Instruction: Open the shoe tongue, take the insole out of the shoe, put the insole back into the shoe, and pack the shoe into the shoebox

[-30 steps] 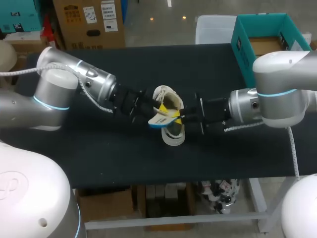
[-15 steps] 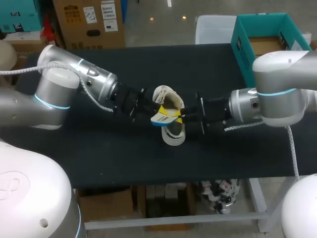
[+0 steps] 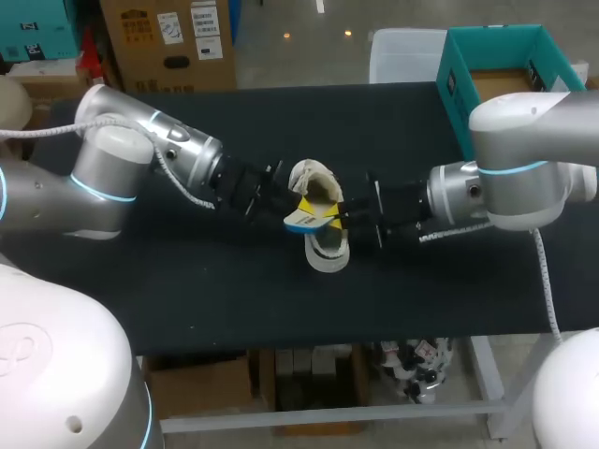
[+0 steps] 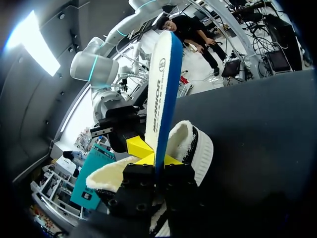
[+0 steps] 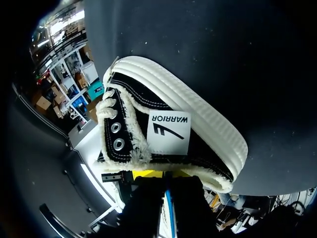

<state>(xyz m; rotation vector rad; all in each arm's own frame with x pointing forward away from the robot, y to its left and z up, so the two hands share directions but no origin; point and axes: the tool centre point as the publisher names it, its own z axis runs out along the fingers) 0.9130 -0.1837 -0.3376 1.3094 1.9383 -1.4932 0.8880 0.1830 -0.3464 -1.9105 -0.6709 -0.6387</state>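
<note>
Your left end effector (image 4: 158, 159) is clenched on the insole (image 4: 159, 89). Both yellow tips pinch it from two sides with only the insole's thickness between them. In the left wrist view the insole is edge-on, with a white top face and a blue underside, and it runs straight out ahead of the fingers. It sits just beside the fleece-lined opening of the shoe (image 3: 326, 251). You can't tell whether its gripped end touches the shoe.

Your right end effector (image 3: 335, 221) is up against the shoe's fleece rim on the opposite side. It is clamped, with the insole's blue edge between its fingers in the right wrist view. That view shows the shoe side-on: black canvas, white ribbed sole, metal eyelets and a white tag on the side.

Left arm comes in from the left, forearm angled in toward the tabletop's middle. Right arm comes in from the right, wrist roughly level and pointing left. The two end effectors sit close together over the shoe.

The shoe rests on the black tabletop (image 3: 234, 281) near its centre, between the two end effectors. The teal shoebox (image 3: 454, 94) stands open at the far right corner, well apart from the shoe.
</note>
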